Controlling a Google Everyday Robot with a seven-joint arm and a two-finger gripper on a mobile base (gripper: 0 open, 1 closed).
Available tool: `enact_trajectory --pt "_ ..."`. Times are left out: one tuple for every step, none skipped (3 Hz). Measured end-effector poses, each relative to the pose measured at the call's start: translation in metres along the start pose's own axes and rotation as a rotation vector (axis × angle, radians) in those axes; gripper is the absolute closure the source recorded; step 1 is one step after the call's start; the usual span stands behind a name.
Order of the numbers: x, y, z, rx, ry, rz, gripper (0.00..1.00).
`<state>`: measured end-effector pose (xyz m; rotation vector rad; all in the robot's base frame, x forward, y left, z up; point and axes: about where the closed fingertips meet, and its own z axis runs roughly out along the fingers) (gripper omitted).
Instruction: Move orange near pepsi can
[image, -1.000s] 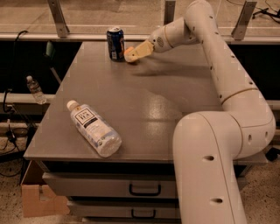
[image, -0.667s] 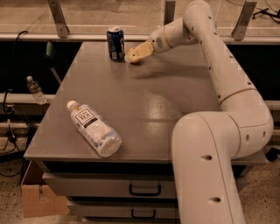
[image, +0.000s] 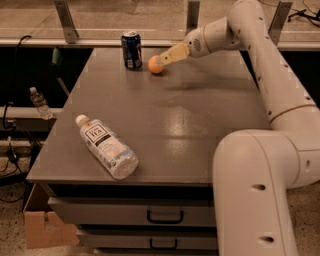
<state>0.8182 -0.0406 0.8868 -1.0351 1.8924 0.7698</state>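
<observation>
Orange (image: 155, 65), round, rests between upright pepsi can (image: 131, 50) and gripper (image: 162, 60).

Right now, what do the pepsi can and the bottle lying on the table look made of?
Pepsi can: probably metal, glossy blue paint, silver top rim. Bottle: clear plastic, see-through body, white cap. The gripper is at the orange, beside the can.

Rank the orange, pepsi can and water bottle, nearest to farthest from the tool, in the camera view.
The tool hangs over the far side of the table.
1. orange: at the tool's tip.
2. pepsi can: upright, just left of the orange in view.
3. water bottle: lying near the table's front left corner.
</observation>
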Motion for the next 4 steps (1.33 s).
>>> enact_trajectory --pt "0.004 -0.011 -0.077 0.1 -0.042 -0.017 0.0" --pt "0.019 -0.008 -0.159 0.205 -0.063 -0.049 0.0" --pt "0.039 0.006 -0.238 0.278 -0.086 -0.101 0.0" --pt "0.051 0.003 -0.256 0.302 -0.083 -0.101 0.0"
